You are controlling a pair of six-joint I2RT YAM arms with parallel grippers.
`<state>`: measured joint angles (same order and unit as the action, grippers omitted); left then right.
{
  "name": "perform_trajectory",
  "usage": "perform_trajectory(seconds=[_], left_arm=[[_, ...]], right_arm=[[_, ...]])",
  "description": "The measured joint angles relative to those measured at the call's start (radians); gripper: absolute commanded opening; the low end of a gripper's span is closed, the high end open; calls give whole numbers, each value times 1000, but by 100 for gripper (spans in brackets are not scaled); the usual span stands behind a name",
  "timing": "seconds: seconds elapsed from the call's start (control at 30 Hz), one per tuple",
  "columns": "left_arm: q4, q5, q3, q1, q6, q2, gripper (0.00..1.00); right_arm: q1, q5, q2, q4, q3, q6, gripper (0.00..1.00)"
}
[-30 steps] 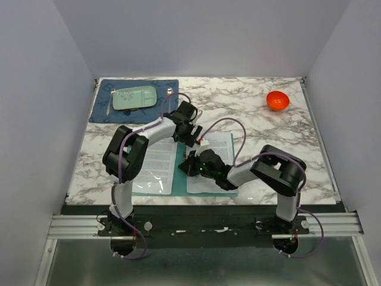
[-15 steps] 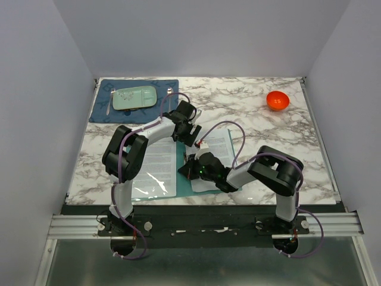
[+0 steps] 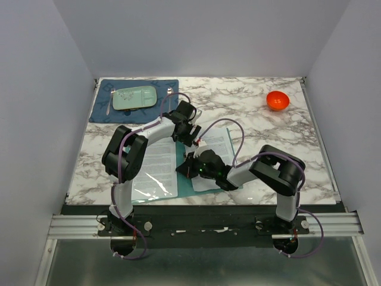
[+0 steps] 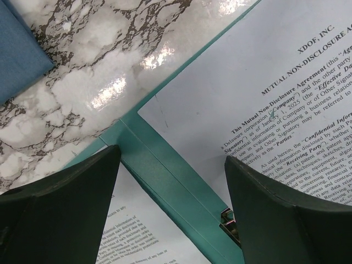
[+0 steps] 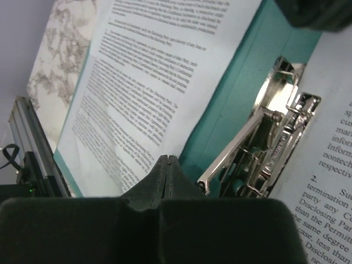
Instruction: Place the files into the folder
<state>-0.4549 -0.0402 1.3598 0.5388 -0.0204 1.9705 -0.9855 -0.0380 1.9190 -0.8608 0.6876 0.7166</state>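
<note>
The folder (image 4: 165,170) lies open and flat on the marbled table (image 4: 99,49), just in front of my two arms, with printed papers (image 4: 264,82) on both halves. My left gripper (image 4: 172,159) hangs over the far end of the green spine with its fingers spread wide, one to each side of it and gripping nothing. The sheet on the right half is headed "XDOF, INC." and, under that, "MUTUAL NON-DISCLOSURE", where the picture's edge cuts the line off. Its first paragraph begins "This Mutual Non-Disclosure Agreement", and lower down I can read "Effective", "Confidential" and "Receiving Party". My right gripper (image 5: 167,162) is low over the middle of the folder, fingers pinched fully together with nothing between them. Their tips point at the edge of the left-hand page, just beside the shiny metal clip (image 5: 269,143) on the spine. On the sheet past the clip I make out "2.", "termination" and "Disclosing"; the left page's print is too small to read. At the far left of the table a pale green tray (image 3: 135,98) sits on a dark blue placemat (image 3: 101,110). An orange bowl (image 3: 277,100) stands at the far right.
</note>
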Motion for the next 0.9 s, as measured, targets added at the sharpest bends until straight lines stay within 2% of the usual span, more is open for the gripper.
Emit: perform_trajectory(seconds=[0.6,0.9], left_arm=[[13,-1,-19,-1,32,-13,88],[13,-1,-20,-1,36,-14,87]], right_arm=[[47,-59,-176,108,46,-107,1],[119,-90,-98,123,109,-119,1]])
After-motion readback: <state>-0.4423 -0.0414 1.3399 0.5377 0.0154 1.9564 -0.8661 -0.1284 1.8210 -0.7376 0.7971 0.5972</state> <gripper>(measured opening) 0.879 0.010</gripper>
